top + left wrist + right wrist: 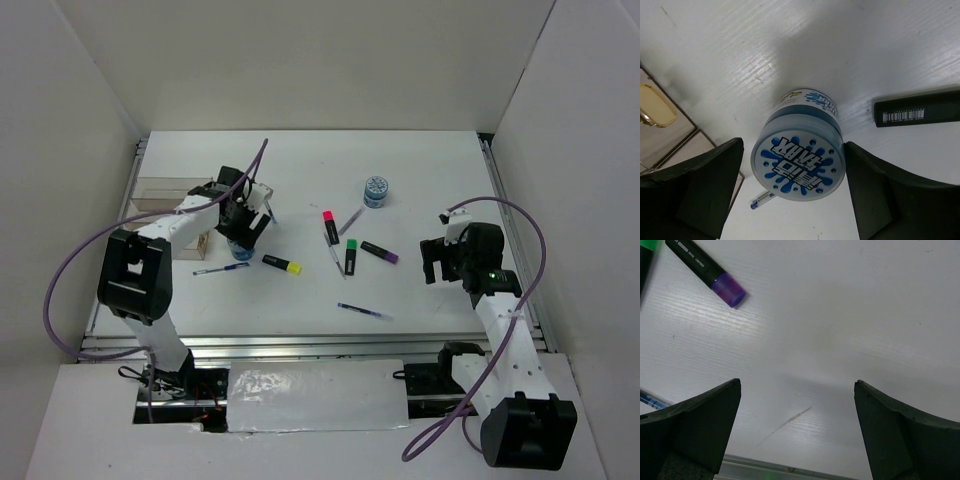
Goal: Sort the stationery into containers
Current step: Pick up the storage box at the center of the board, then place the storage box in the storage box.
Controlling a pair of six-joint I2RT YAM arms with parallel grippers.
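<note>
The white desk (430,160) carries all items and is enclosed by pale walls on three sides. The left arm reaches toward the desk's left edge, and the left gripper (243,222) points down at a slant there. The right arm stands at the right edge with the right gripper (432,262) held above bare desk, jaws spread wide and gripping nothing, as the right wrist view (797,382) confirms. The small clear plastic organizer box with tan edges (160,190) sits against the left edge, just beside the left gripper. One round blue-white patterned tub (799,162) stands upright on the desk directly between the left fingers (715,185). The jaws are spread around it, with a narrow gap visible on one side; contact on the other side cannot be confirmed from the wrist view. A second round blue-white patterned tub (376,189) stands toward the far edge, right of centre. Four short black highlighters lie mid-desk: the yellow-capped highlighter (282,264) just right of the left gripper, the pink-capped highlighter (329,227) at centre, the green-capped highlighter (351,256) just beside it, and the purple-capped highlighter (380,252) next toward the right edge. Thin blue pens lie scattered: one pen (220,268) nearer the left edge, one pen (350,221) beside the pink cap, and one pen (364,311) toward the near edge.
</note>
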